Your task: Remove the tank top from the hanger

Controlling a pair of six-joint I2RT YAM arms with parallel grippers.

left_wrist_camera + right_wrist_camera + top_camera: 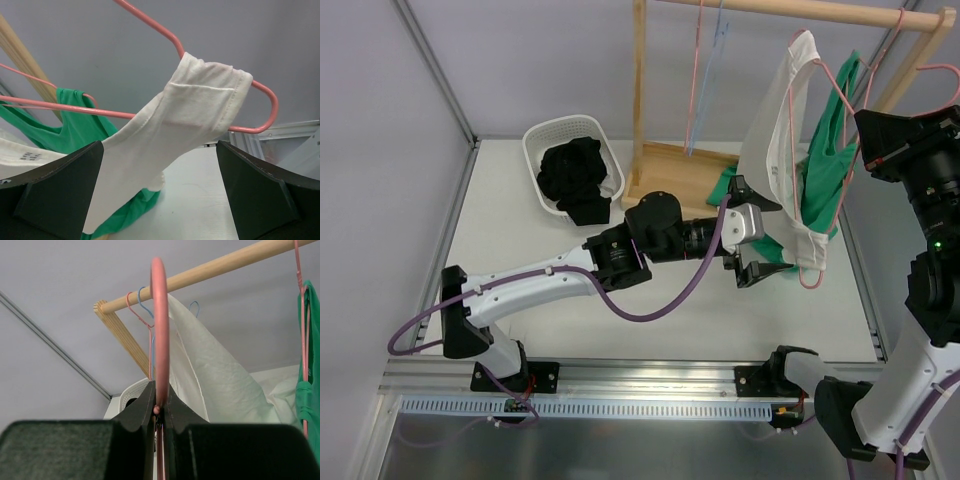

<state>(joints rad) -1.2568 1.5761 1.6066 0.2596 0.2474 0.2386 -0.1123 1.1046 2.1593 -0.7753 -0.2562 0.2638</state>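
- Two wrist views differ: only the right one shows the right end effector (160, 401) clamped on the pink wire hanger (160, 315) at its hook.
- Left one shows the white fabric tank top (192, 120), strap looped over the hanger's end, with the left end effector (160, 192) spread apart.
- Overhead, the garment hangs lengthwise, far-to-near, above the white bench (520, 250) at its right side.

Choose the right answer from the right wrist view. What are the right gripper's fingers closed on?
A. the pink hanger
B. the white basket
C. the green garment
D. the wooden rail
A: in the right wrist view the right gripper is shut on the wire of the pink hanger, which rises from between its closed fingers.
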